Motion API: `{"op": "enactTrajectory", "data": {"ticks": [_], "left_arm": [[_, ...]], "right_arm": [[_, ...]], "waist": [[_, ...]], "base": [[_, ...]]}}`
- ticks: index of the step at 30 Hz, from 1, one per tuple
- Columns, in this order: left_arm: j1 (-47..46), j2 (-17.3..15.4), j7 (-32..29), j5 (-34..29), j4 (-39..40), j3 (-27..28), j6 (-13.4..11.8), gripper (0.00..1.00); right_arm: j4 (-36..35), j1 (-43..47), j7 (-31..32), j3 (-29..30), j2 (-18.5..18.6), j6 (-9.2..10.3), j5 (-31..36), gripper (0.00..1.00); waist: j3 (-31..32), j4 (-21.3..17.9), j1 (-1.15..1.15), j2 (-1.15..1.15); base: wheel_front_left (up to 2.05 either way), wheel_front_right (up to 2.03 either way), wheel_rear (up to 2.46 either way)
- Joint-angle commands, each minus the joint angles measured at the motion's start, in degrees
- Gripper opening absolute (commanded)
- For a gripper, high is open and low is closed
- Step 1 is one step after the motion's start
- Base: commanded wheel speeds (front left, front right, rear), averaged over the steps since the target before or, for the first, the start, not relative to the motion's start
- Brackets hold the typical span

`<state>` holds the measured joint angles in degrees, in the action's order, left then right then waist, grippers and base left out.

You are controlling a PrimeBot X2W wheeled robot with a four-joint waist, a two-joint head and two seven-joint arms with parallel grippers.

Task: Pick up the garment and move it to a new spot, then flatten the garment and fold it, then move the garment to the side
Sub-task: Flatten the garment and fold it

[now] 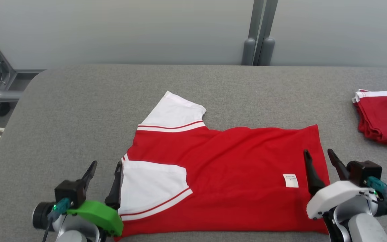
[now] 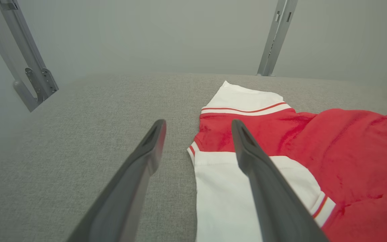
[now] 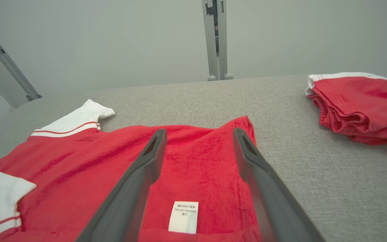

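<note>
The red short-sleeved fabric shirt with white sleeves (image 1: 233, 168) lies flat near the front centre of the grey fabric-covered table (image 1: 113, 97), its near sleeve folded in over the body. The left gripper (image 1: 106, 164) is released and empty at the shirt's collar end. The right gripper (image 1: 318, 152) is released and empty at the hem end, near the white care label (image 1: 290, 180). A folded red and white garment (image 1: 383, 117) rests well apart at the table's right edge.
</note>
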<state>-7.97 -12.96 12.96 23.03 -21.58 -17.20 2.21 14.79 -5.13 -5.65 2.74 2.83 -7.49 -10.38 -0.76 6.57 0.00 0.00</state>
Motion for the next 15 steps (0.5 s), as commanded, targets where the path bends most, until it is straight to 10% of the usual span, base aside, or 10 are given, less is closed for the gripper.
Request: {"op": "enactTrajectory", "data": {"ticks": [1,15], "left_arm": [[-2.2,0.0,-1.1,-0.1,-0.3,-0.5,0.8,1.00],[-29.5,-2.2,-21.8,3.3,-10.1,-6.0,4.8,1.00]], "right_arm": [[-0.2,-1.4,2.0,0.0,0.1,0.01,0.1,1.00],[-6.4,-18.5,37.8,-6.6,7.6,0.01,-1.4,1.00]], "waist": [[-1.0,-0.2,0.00,0.00],[-15.1,-4.9,0.00,0.00]], "base": [[0.00,0.00,0.00],[0.00,0.00,0.00]]}}
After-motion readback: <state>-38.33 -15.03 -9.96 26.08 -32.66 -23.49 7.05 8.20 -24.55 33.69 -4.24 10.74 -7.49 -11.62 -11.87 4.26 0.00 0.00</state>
